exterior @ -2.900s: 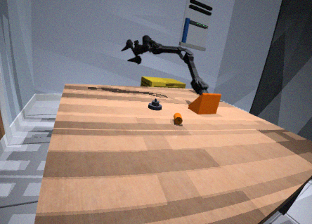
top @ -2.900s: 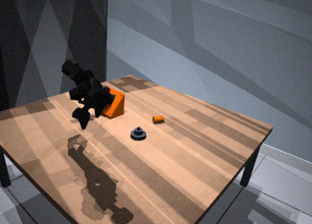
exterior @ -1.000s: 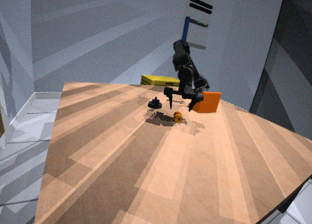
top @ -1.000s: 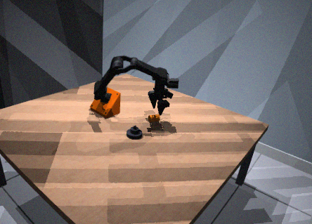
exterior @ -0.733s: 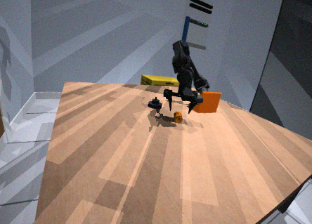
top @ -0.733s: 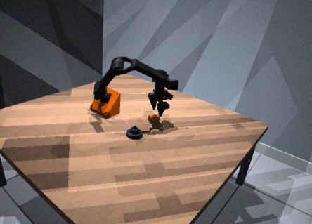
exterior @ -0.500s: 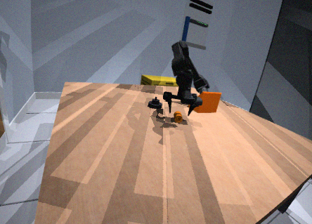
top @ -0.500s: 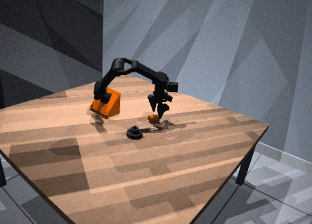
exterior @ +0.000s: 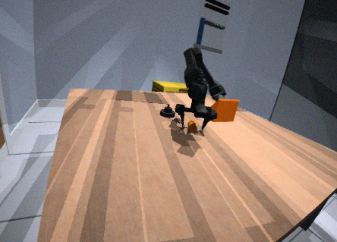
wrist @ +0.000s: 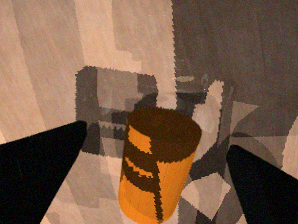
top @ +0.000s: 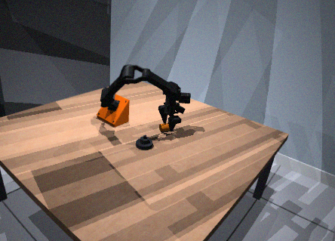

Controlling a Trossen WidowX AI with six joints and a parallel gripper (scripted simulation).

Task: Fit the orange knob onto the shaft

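The orange knob [top: 164, 128] [exterior: 192, 127] [wrist: 172, 187] lies on its side on the wooden table, its near surface streaked with shadow. My gripper [top: 168, 127] [exterior: 193, 129] [wrist: 160, 140] is wide open and points down over the knob. One finger stands on each side of the knob, with a gap to both in the wrist view. The round dark pedestal [top: 144, 143] [exterior: 167, 113] stands a short way from the knob, and its upright shaft [top: 144, 137] [exterior: 168, 107] is bare. The flat sides of shaft and hole cannot be made out.
An orange wedge-shaped block [top: 121, 111] [exterior: 228, 111] stands by the arm's base on the table [top: 181, 159] [exterior: 159, 186]. A yellow object [exterior: 168, 86] shows beyond the table's far edge in the exterior view. Arm shadows fall around the knob.
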